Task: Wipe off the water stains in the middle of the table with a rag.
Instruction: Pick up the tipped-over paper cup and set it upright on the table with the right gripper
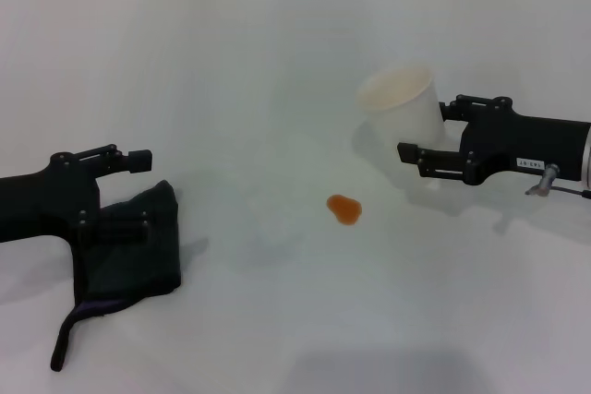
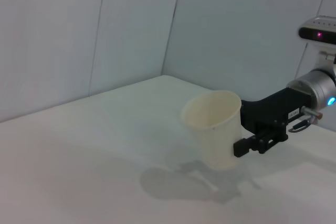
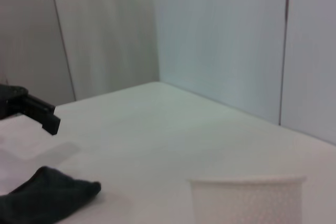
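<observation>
The water stain (image 1: 344,208) is a small glossy orange blob near the middle of the white table (image 1: 277,62). The dark rag (image 1: 129,256) lies crumpled on the table at the left, its thin tail trailing toward the front edge; it also shows in the right wrist view as the rag (image 3: 47,200). My left gripper (image 1: 138,193) hovers over the rag's far end, open, with one finger above the cloth. At the right, my right gripper (image 1: 425,131) is shut on a white paper cup (image 1: 402,103), held tilted just above the table behind the stain.
The paper cup (image 2: 215,127) casts a shadow on the table below it in the left wrist view, with the right gripper (image 2: 247,140) at its side. Pale wall panels stand beyond the table's far edge. The left gripper's finger (image 3: 44,116) shows beyond the cup's rim (image 3: 247,182).
</observation>
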Controlling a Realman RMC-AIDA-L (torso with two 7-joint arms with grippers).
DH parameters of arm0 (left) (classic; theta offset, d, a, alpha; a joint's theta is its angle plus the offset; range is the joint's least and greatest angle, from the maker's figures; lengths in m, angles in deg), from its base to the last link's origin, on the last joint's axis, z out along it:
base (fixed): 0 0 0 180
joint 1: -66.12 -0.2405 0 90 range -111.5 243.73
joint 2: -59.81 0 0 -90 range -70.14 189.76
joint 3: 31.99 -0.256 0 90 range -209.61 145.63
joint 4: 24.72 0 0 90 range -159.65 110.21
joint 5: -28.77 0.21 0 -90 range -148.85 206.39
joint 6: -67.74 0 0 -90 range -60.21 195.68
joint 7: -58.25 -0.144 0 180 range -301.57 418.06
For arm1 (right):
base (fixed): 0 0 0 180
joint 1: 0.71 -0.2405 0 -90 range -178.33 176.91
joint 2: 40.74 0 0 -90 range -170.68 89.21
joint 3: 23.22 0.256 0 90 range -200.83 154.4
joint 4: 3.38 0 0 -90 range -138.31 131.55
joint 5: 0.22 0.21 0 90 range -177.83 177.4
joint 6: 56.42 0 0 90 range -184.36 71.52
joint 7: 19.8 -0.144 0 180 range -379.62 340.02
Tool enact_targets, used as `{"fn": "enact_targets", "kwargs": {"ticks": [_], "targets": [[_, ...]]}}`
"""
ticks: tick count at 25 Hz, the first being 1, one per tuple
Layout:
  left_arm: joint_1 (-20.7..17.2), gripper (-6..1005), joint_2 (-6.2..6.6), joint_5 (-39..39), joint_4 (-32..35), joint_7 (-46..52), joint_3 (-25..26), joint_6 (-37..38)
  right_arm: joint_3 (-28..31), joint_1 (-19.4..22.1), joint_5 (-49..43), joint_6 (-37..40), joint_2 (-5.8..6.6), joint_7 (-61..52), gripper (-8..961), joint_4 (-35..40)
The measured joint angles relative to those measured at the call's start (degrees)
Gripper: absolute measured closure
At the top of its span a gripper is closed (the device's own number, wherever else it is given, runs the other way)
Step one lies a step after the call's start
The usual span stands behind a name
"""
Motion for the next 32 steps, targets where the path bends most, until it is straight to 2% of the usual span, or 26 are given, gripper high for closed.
{"fn": "enact_targets", "kwargs": {"ticks": [10, 19, 32], "targets": [[0.1, 114, -0.01, 0.1, 0.0, -0.7, -0.1, 0.0, 0.3, -0.3, 12.3, 0.0, 0.00, 13.5, 225, -10.5], [0.1, 114, 0.00, 0.1, -0.3, -0.8, 0.0, 0.0, 0.3, -0.6, 19.8, 1.5, 0.00, 23.7, 225, -19.0], [-0.7, 114, -0.51, 0.1, -0.4, -1.4, 0.0, 0.1, 0.3, -1.1, 22.1, 2.3, -0.14, 30.4, 224, -25.7]]}}
